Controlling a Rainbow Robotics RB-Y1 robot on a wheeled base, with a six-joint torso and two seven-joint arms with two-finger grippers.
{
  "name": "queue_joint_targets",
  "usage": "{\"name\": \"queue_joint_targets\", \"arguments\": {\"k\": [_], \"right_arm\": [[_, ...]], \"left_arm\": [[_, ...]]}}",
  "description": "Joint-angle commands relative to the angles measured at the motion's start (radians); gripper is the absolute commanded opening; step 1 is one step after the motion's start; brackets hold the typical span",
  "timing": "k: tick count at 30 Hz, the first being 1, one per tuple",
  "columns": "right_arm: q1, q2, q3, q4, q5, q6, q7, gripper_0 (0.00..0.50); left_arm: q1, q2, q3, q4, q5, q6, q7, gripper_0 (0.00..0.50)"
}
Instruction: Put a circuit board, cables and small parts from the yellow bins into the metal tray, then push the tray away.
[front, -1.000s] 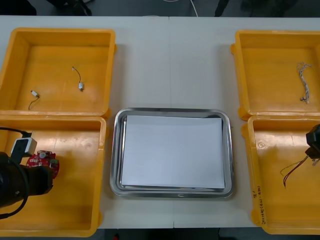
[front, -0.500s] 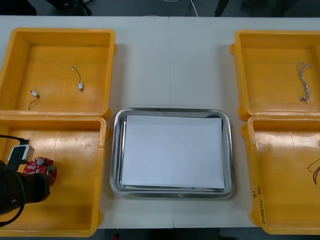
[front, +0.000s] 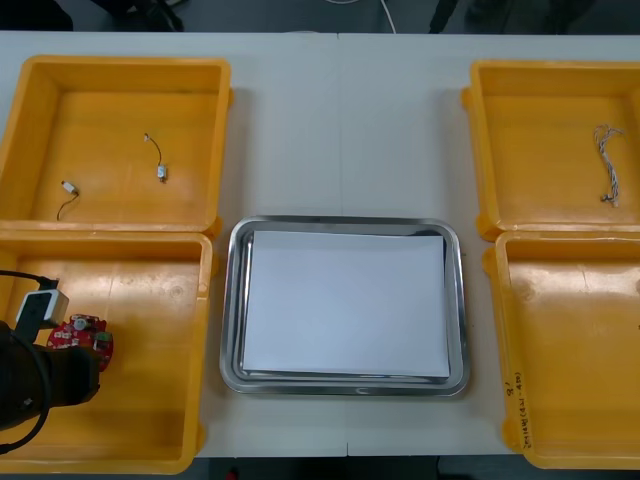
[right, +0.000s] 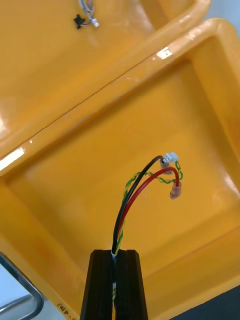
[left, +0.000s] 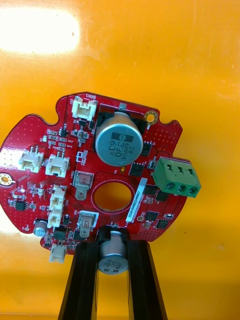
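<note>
We are at the pickup stage, and nothing has reached the metal tray (front: 232, 300) yet: its white sheet (front: 345, 300) lies bare in the middle of the counter (front: 340, 130).

The left jaws are down in the near left bin (front: 150, 330). They are pinching the round red circuit board (left: 120, 172) by a small metal can at its edge, standing apart by that can's width. We cannot tell whether the board is clear of the bin floor or resting on it.

The right jaws are pressed tight on the middle of a cable bundle (right: 132, 192) of black, red and a yellow-green twisted pair. Its connector ends stand out over the near right bin (right: 165, 115), so we judge this bundle to be lifted out.

So, as we read it, two grasps are made and both loads are yet to be carried inward and released on the sheet.

Not yet touched are the small metal parts (front: 160, 172) with their thin leads in the far left bin (front: 120, 110) and the pale twisted cable (front: 607, 165) in the far right bin (front: 540, 120).

After those go in, the tray must be pushed away, so most of the job lies ahead of us
</note>
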Motion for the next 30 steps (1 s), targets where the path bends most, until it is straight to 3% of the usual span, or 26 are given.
{"name": "queue_joint_targets", "arguments": {"k": [1,2,9,10,11,18,23,30], "right_arm": [[-0.033,-0.076,-0.033,-0.029,-0.049,-0.03,0.15,0.0],[-0.036,-0.082,-0.03,-0.029,-0.056,-0.034,0.179,0.0],[-0.08,-0.135,0.029,-0.029,-0.07,-0.042,0.331,0.0],[-0.09,-0.143,0.038,-0.029,-0.073,-0.045,0.357,0.0],[-0.096,-0.148,0.039,-0.029,-0.076,-0.048,0.377,0.0],[-0.136,-0.155,0.056,-0.015,-0.099,-0.047,0.461,0.0],[-0.186,-0.166,0.113,-0.008,-0.144,-0.047,0.461,0.0],[-0.254,-0.165,0.206,-0.008,-0.144,-0.047,0.461,0.0]], "left_arm": [[0.03,0.037,0.023,-0.034,-0.008,-0.006,-0.048,0.231],[0.03,0.037,0.023,-0.034,-0.008,-0.006,-0.048,0.292],[0.029,0.038,0.023,-0.035,-0.008,-0.006,-0.047,0.433],[0.029,0.038,0.023,-0.035,-0.008,-0.006,-0.047,0.486],[0.027,0.038,0.023,-0.034,-0.008,-0.006,-0.047,0.5],[-0.01,0.046,0.026,-0.035,0.009,0.031,-0.041,0.5],[-0.059,0.046,0.061,-0.035,0.089,0.092,-0.033,0.5],[-0.123,0.046,0.112,-0.06,0.164,0.201,-0.024,0.5]]}}
